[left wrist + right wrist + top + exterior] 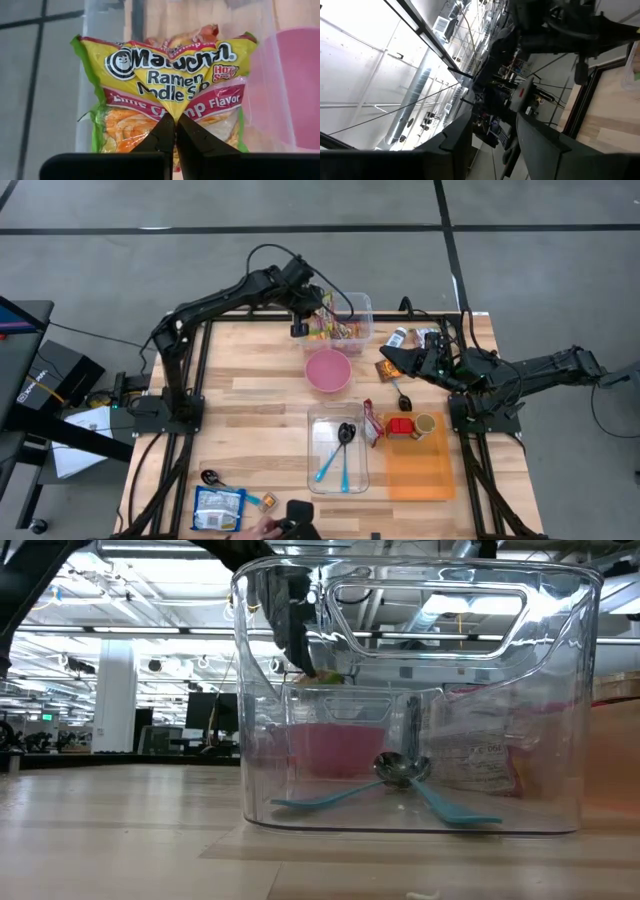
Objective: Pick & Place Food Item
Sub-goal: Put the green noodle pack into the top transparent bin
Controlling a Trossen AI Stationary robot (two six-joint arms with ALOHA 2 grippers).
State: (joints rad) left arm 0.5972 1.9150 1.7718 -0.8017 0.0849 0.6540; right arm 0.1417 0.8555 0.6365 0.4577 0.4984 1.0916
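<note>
**Ramen packet gripped, not yet placed**

The ramen packet (170,85) is pinched at the middle of its face by the left gripper (175,131), whose two fingers are pressed together on the wrapper. In the high view the left gripper (303,315) hangs over the clear bin (362,308) at the far edge of the tabletop (250,380), so the packet sits in or just above that bin, with other wrapped food under it. My reading is that the pick is made and the release is left; where the packet should go, and so whether any carry is left, the pictures do not say

The right gripper (398,360) waits near the far right corner, fingers part-spread and holding nothing that I can see

Room to move: the bin's walls stand close on both sides of the packet, so a straight way up or down looks safest there. The pink bowl (328,370) lies just beside the bin toward the middle. Further toward the near edge stand a clear container (338,450) holding spoons and an orange tray (420,470). The left half of the tabletop has the most bare wood for a swing
</note>
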